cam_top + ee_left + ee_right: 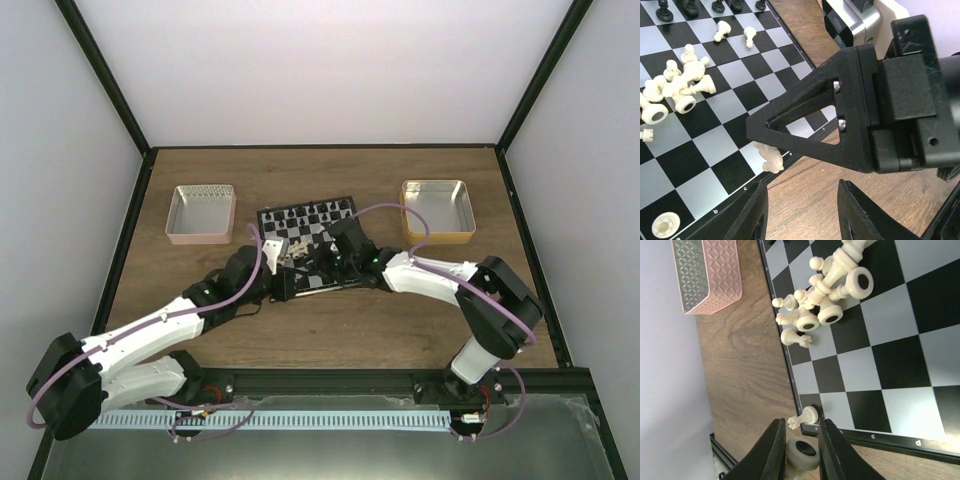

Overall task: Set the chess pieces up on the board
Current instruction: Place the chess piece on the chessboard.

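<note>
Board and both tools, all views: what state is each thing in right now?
left tool: open, holding nothing.
right tool: shut on a white piece.
held white piece: gripped, by the near edge of the board.
white heap: toppled, piled on the board.
corner white piece: standing upright.
black pieces: upright at the far side.
</note>
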You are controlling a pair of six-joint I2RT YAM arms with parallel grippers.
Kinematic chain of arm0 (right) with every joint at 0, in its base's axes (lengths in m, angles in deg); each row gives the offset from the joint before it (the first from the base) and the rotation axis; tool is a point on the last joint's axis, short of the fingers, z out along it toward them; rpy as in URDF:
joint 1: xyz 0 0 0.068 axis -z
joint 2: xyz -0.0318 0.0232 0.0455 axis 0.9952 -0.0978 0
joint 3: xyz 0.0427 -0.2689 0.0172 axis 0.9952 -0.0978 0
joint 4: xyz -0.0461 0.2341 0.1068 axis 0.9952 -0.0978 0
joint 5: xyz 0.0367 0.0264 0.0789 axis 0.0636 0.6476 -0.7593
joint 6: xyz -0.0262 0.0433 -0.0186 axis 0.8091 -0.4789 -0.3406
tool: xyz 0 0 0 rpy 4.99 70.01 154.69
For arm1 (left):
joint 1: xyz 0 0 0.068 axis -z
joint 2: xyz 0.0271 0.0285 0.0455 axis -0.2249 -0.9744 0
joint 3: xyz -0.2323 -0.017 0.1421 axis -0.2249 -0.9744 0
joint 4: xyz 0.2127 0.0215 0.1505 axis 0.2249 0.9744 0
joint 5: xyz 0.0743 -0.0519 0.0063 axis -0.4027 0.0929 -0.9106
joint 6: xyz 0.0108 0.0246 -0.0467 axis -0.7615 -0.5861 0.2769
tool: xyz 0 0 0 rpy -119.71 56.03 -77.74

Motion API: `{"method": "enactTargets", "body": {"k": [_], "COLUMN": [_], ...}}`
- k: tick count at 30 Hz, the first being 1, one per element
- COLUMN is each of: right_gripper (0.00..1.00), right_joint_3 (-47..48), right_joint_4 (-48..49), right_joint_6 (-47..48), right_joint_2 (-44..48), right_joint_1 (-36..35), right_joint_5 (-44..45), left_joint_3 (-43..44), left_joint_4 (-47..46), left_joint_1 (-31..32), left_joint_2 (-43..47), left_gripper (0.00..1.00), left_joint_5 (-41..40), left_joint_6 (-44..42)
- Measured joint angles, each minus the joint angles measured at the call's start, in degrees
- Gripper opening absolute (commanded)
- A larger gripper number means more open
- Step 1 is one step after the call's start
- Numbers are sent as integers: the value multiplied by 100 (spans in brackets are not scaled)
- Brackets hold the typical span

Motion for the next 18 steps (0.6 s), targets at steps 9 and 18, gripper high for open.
{"method": "enactTargets", "body": {"k": [9,18], "right_gripper": [12,12], "right_joint_3": [-33,-33], "right_joint_4": [195,205], "right_joint_6": [-177,-186], "right_joint_2": [76,118], "right_joint_1": [0,0], "right_joint_5": [-387,-581], "left_joint_3": [-17,-15], "left_joint_4": [-39,-48], "left_joint_1": [24,26], "left_joint_2": [-127,-275], "left_gripper": [34,33], "left_joint_5": [-9,-127], "left_joint_6": [-92,-197]}}
